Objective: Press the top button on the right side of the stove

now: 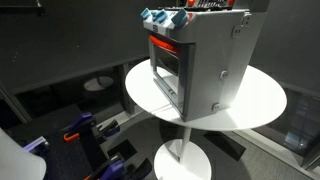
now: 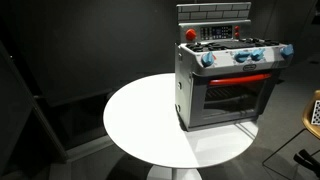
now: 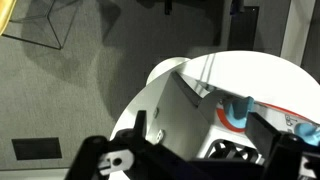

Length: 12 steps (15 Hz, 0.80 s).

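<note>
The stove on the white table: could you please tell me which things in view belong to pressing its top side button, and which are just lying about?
Belongs to the job:
the stove
the top button on its grey side panel
the tool

Just lying about:
the lower stud
the blue knobs
the orange and purple items on the black surface

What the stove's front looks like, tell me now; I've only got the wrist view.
Observer: The stove has a dark front window under a red handle in both exterior views.
Operator: Now report what's along its top.
Observer: In an exterior view a red knob stands at one top corner, just above the row of blue knobs.
</note>
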Motion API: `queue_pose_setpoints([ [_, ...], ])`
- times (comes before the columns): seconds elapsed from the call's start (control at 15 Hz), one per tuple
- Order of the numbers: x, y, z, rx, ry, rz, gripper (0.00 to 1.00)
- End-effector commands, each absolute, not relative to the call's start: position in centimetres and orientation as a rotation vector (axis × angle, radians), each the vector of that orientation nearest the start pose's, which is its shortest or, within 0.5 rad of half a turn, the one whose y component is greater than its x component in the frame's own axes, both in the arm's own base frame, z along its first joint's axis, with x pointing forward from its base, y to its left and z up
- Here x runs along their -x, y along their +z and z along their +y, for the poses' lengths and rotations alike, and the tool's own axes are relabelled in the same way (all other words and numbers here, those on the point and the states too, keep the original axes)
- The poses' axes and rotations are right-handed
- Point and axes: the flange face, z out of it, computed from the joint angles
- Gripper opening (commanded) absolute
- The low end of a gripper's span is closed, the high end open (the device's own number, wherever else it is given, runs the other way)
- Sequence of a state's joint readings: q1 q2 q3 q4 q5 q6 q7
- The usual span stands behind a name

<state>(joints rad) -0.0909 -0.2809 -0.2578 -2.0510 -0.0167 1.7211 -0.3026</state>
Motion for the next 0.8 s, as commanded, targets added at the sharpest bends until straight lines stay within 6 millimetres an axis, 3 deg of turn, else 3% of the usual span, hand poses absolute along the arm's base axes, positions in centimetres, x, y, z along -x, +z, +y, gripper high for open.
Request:
queue_pose_setpoints([
  [0.0,-43.7,54.9,-17.2,3.071,0.058,0.048,1.0],
  [0.27,-43.7,54.9,-17.2,3.071,0.057,0.048,1.0],
  [0.73,-46.1,57.1,-15.6,3.126,-0.086,0.004,1.0],
])
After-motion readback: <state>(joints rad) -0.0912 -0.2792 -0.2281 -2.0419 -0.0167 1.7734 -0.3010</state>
